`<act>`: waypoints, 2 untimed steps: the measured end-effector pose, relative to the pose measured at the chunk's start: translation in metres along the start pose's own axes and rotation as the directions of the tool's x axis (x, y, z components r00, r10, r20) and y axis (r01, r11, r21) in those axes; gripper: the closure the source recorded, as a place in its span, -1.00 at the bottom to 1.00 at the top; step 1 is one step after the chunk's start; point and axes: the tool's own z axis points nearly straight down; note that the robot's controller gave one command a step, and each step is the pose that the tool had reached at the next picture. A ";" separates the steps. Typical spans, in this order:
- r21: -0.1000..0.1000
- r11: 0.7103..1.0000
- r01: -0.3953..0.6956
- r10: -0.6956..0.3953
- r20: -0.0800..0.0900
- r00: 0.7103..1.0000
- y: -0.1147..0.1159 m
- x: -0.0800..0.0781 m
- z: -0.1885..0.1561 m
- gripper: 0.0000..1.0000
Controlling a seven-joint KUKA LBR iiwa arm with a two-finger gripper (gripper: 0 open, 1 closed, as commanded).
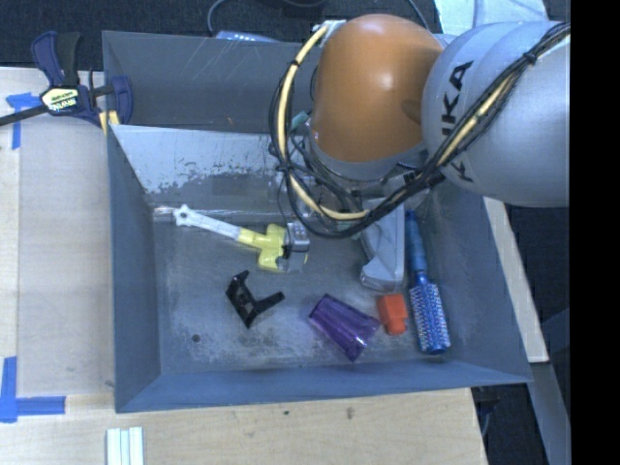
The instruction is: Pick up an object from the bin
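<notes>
**Tool at the yellow-headed piece, mid-bin**

Tool sits low near the bin's centre, touching or just beside the yellow head of a white-handled piece. The handle runs off toward 10 o'clock. Tool wide or narrow: cannot tell, the wrist covers it.

Judgement: take the yellow head across its narrow side, settle fully before closing, and lift straight up.

Grey bin, outward from the tool:
- black clip at 7 o'clock
- purple cup at 5
- orange bit and blue brush at 4
- grey piece at 3

All lie apart from the yellow head.
</notes>
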 end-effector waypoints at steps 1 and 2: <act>-0.002 1.000 -0.003 0.003 0.009 1.000 -0.001 -0.001 -0.005 -1.00; -0.001 0.997 0.080 -0.080 0.011 0.997 -0.005 -0.003 0.031 -1.00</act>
